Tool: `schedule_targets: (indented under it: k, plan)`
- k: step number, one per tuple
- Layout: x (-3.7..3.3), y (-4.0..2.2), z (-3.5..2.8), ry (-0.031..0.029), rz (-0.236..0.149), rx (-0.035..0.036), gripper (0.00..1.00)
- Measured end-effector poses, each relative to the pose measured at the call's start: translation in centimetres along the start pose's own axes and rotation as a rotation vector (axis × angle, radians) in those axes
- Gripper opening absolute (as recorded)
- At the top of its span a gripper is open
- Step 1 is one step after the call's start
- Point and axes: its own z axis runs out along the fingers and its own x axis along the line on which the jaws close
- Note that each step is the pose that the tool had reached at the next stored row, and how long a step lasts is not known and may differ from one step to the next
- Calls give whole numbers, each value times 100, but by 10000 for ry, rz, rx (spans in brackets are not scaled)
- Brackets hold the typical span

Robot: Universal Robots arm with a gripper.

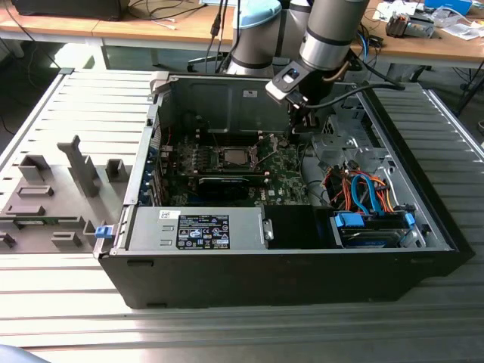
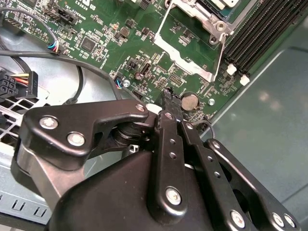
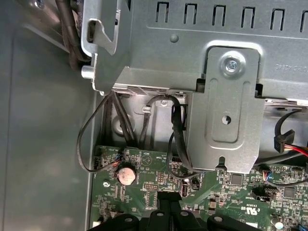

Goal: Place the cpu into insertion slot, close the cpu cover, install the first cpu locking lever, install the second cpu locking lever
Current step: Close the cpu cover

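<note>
The clenched hand (image 1: pixel 301 127) hung over the motherboard (image 1: pixel 287 172), two o'clock from the insertion slot (image 1: pixel 233 157) in the exterior view.

Our matte black linked-bar claw (image 2: pixel 168 98) carries silver screws; above it we see a grey tubular arm (image 1: pixel 333 26) and a pale-blue joint cap (image 1: pixel 257 11).

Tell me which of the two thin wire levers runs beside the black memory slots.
The lever ending near the white clips; the other lever lies across the insertion slot from them.
</note>
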Motion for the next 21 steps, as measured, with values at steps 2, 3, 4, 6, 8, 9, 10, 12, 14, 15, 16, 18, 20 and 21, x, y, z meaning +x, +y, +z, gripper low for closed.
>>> schedule_targets:
  k: [2, 3, 4, 6, 8, 9, 10, 12, 14, 15, 16, 18, 20, 21]
  plan:
    - [0, 0, 5, 0, 0, 0, 11]
    - [0, 1, 8, 0, 0, 0, 11]
    - [0, 1, 11, 0, 0, 0, 11]
    - [-1, 1, 18, 0, 0, 0, 11]
    - [-1, 2, 25, 0, 0, 0, 11]
    - [-1, 2, 30, 1, 0, 0, 11]
    - [-1, 2, 32, 1, 1, 0, 11]
    - [-2, 3, 41, 0, 0, 0, 11]
    - [-2, 4, 52, 2, 0, -1, 11]
    - [-2, 5, 56, 1, 0, -1, 11]
    - [-2, 3, 62, 0, 0, 0, 11]
    - [-2, -5, 69, 4, -1, -1, 11]
    - [-1, -20, 74, 14, -4, -2, 11]
    - [1, -32, 76, 18, -5, -2, 11]
